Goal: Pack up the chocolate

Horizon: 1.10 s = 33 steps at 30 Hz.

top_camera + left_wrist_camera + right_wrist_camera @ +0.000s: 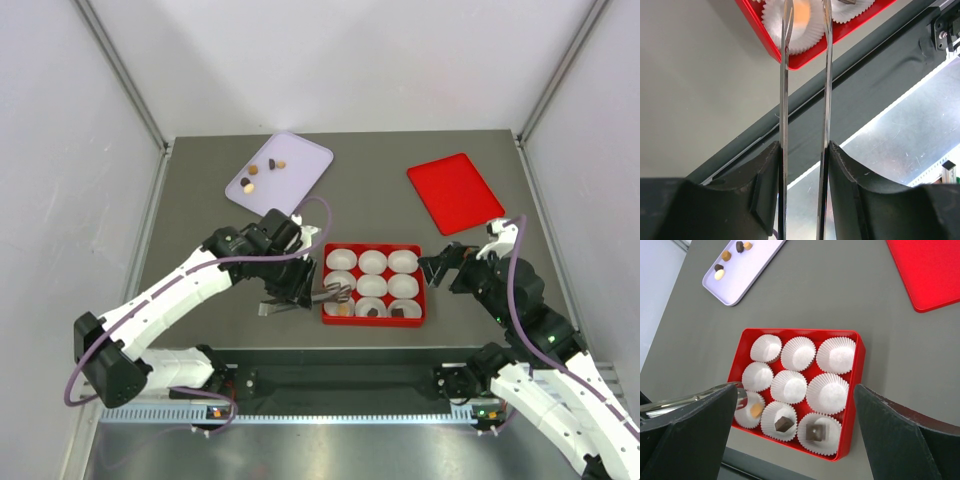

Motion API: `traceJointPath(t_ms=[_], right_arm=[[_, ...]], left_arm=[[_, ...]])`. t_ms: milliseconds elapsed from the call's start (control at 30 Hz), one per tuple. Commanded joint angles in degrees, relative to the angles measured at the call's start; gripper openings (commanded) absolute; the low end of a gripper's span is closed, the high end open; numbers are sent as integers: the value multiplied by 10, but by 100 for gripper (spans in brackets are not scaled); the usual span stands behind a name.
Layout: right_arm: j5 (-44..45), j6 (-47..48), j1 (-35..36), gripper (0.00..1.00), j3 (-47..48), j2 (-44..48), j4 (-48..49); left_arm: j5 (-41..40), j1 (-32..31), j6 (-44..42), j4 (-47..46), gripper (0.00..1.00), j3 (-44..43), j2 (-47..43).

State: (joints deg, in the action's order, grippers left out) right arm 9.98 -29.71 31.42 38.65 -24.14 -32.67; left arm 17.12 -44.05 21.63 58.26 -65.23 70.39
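Note:
A red box (374,322) holds nine white paper cups. Its near row holds three chocolates: a tan one (756,410), a dark one (784,424) and another dark one (816,431). Several more chocolates (257,170) lie on a lavender tray (300,158) at the back left. My left gripper (298,290) is shut on thin metal tongs (785,100). The tong tips stand apart, with nothing between them, over the near-left cup with the tan piece (799,17). My right gripper (440,268) is open and empty, just right of the box.
A flat red lid (455,192) lies at the back right. The lavender tray also shows in the right wrist view (752,270). White walls close in the table on three sides. A black rail runs along the near edge (875,75).

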Motion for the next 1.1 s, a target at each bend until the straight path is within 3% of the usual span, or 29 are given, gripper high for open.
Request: traceJointPath(t_ms=[0,267,467,600,733,867,1067], right_arm=[[6,0,-4,100,18,1,6],[6,-2,-5,100,15,6,5],[1,-2,-5,100,17,1,9],[-2,0,-6,100,20,-6,9],[0,7,-5,100,20,-5,8],[0,7,-5,100,20,1,5],[-6,11,-5,100,17,-5,10]], left_arm=[[5,-2,-11,-1,46,-3,3],[-38,-2,-5,7,46,-28,6],[-161,-2,17,-3,46,-128,30],[-283,9,18,-13,46,-218,70],[-300,87,16,-45,47,-237,108],[-290,213,3,-86,47,-213,147],[-280,309,-9,-148,49,-210,214]])
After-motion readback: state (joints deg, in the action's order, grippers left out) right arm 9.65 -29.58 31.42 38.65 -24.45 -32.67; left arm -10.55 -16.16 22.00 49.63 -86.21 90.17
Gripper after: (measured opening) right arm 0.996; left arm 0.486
